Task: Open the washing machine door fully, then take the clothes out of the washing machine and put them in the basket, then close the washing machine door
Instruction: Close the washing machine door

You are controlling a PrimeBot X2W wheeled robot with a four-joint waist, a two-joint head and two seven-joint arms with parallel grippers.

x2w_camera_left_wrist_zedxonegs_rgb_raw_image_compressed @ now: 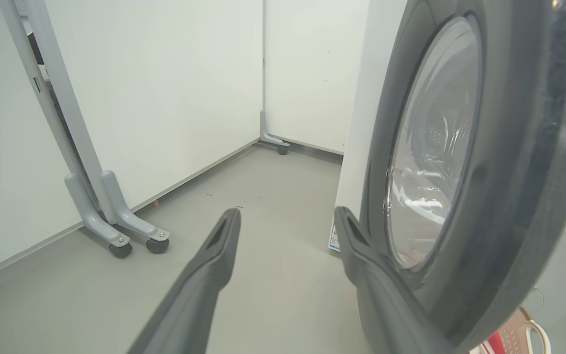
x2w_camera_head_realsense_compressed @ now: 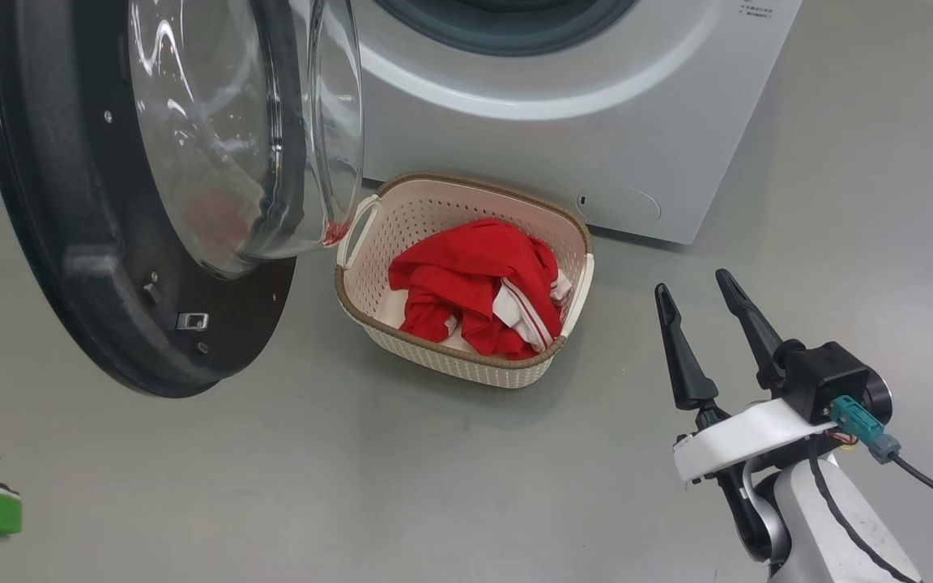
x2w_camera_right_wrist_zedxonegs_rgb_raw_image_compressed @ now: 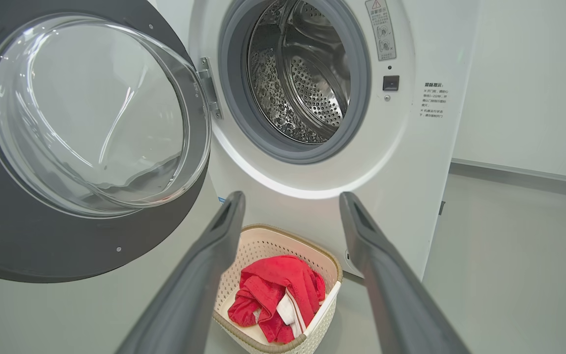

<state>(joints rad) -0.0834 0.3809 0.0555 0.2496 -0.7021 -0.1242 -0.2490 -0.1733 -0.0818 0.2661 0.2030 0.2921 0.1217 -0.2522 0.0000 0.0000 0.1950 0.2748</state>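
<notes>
Currently the washing machine door is hanging wide open, swung out to the left of the washing machine. The clothes are lying bunched inside the basket, which is sitting on the floor just in front of the machine, beside the door's lower edge. The right gripper is hovering to the right of the basket, apart from it, fingers spread and grasping nothing. The left gripper is pointing along the door's outer face, likewise released and empty.
</notes>
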